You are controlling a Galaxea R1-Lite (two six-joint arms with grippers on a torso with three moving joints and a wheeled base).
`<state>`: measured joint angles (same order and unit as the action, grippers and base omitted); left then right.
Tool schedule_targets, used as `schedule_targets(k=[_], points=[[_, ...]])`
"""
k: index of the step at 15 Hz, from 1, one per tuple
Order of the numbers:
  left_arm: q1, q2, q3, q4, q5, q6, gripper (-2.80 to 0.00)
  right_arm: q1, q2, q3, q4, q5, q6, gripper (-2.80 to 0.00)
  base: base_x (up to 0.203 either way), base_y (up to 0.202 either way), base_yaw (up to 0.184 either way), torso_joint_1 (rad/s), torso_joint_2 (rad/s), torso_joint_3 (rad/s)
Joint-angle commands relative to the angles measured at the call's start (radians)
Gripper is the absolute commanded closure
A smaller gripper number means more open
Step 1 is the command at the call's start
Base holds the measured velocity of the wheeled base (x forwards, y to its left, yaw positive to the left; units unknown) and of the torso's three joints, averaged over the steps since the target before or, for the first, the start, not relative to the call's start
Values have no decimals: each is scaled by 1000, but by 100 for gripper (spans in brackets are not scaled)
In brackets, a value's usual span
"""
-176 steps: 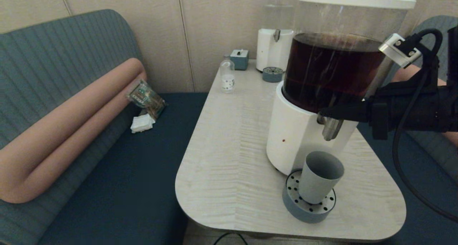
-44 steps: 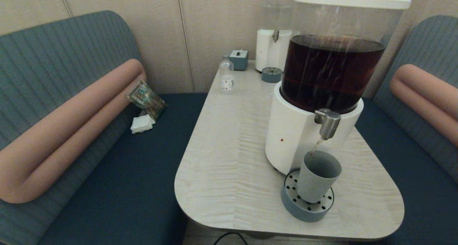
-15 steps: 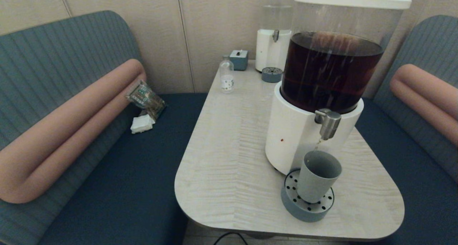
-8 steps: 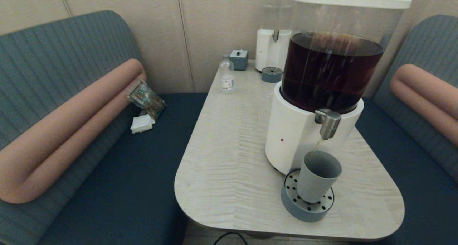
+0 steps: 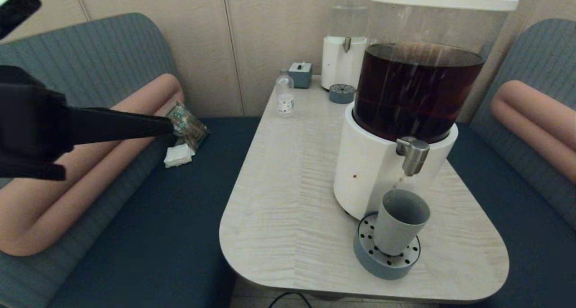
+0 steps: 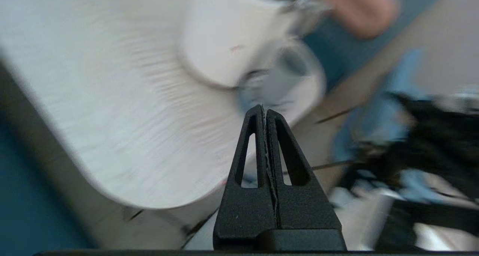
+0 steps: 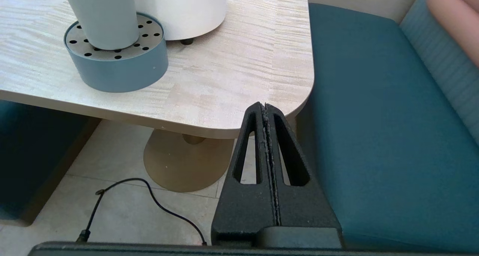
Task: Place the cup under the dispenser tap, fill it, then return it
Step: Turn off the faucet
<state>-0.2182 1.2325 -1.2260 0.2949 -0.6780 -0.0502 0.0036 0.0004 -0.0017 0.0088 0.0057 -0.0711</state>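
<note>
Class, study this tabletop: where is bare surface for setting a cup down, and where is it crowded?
Free: the pale wood table's broad left half, from the small clear bottle to the near edge. Crowded: the right side, where the big white-based dispenser, grey-blue cup and round perforated drip tray cluster.

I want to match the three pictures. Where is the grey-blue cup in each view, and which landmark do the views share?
Head view: the cup stands on the drip tray, below the dispenser tap, at the table's near right.
Left wrist view: blurred, the cup is just beyond the shut left gripper.
Right wrist view: only the cup's lower part shows, on the tray.
Shared landmark: the dispenser's white base.
</note>
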Motion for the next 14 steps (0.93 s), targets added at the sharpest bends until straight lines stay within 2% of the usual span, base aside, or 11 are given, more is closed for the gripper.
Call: schedule_targets(k=[1,2,4,5,7,11,14], points=[[-96,109,-29,2,115,16,0,1,-2,0,0,0,-1,0,0,0,0,0,0,0],[-134,141,-49,3,150,55,0,0,-2,0,0,0,-1,0,0,0,0,0,0,0],[-187,216,-118,26,168,235,0,0,-2,0,0,0,-1,0,0,0,0,0,0,0],[-208,249,-170,69,184,296,0,1,-2,0,-1,0,-1,0,0,0,0,0,0,0],[-250,305,-265,174,216,379,0,1,-2,0,0,0,-1,0,0,0,0,0,0,0],[-274,344,-346,139,221,397,0,1,-2,0,0,0,-1,0,0,0,0,0,0,0],[-296,344,-335,131,220,396,0,1,-2,0,0,0,-1,0,0,0,0,0,0,0]])
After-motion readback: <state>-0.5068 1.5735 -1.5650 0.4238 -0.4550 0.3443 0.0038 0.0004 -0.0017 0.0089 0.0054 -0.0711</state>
